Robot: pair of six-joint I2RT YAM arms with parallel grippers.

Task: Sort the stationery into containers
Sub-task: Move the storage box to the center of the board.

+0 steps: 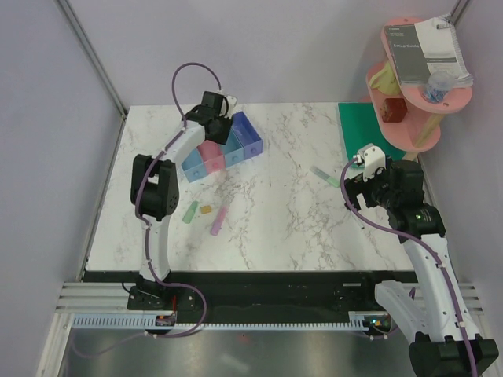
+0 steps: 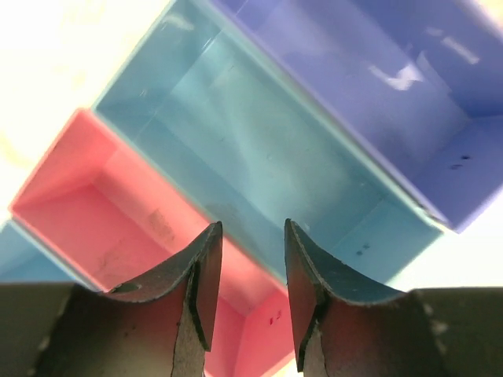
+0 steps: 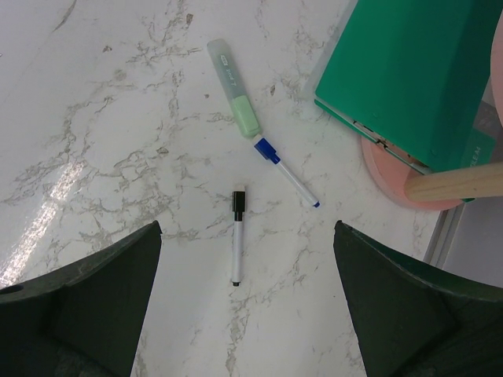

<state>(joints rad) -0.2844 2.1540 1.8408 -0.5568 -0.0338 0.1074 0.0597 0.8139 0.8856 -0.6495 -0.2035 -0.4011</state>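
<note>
Four joined bins stand at the back left: light blue (image 1: 192, 166), pink (image 1: 211, 155), light blue (image 1: 232, 146), dark blue (image 1: 248, 133). My left gripper (image 1: 222, 124) hovers over them, open and empty; in the left wrist view it (image 2: 253, 236) hangs above the pink bin (image 2: 94, 228) and the middle light blue bin (image 2: 259, 157). A green marker (image 1: 190, 211), a tan block (image 1: 206, 209) and a pink marker (image 1: 218, 221) lie in front of the bins. My right gripper (image 3: 246, 228) is wide open above a black-capped pen (image 3: 236, 236), with a blue-capped pen (image 3: 284, 171) and a green marker (image 3: 233, 88) beyond.
A green mat (image 1: 365, 129) lies at the back right, with a pink tiered shelf (image 1: 424, 102) carrying a spiral booklet (image 1: 432, 51). In the right wrist view the mat (image 3: 409, 71) and the shelf base (image 3: 393, 169) sit close to the pens.
</note>
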